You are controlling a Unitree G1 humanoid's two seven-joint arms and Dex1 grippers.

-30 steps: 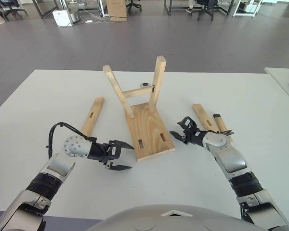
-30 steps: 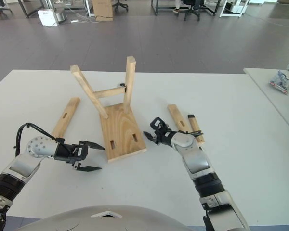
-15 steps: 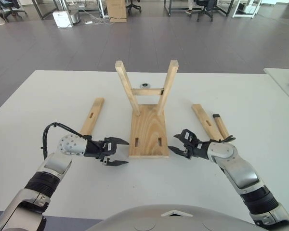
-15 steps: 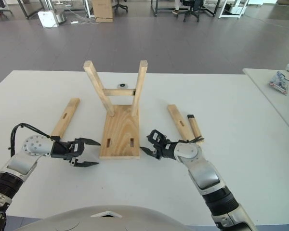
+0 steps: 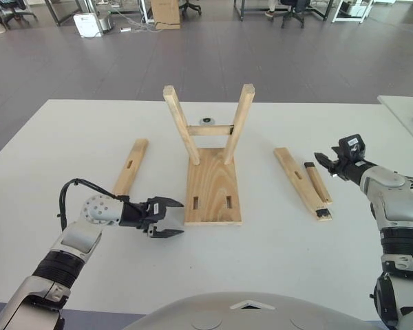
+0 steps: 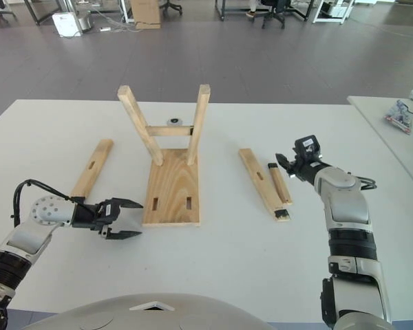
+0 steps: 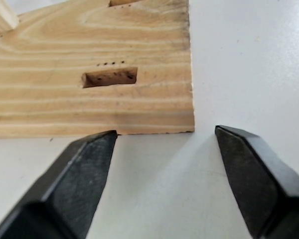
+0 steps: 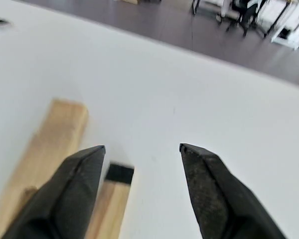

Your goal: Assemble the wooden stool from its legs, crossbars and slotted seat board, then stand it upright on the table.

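Seat board (image 5: 213,185) lies flat mid-table (image 5: 69,137) w/ two legs (image 5: 238,124) + a crossbar (image 5: 210,130) up at its far end; L gripper (image 5: 173,218) spread by its near-left corner, R gripper (image 8: 142,148) spread above loose bar (image 5: 317,182).

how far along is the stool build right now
Done: two legs joined by a crossbar stand at the seat board's far end. In hand: nothing; the left claw is open at the board's near corner, the right claw open by the loose crossbar. Left: fit the loose legs and that crossbar, then stand it upright.
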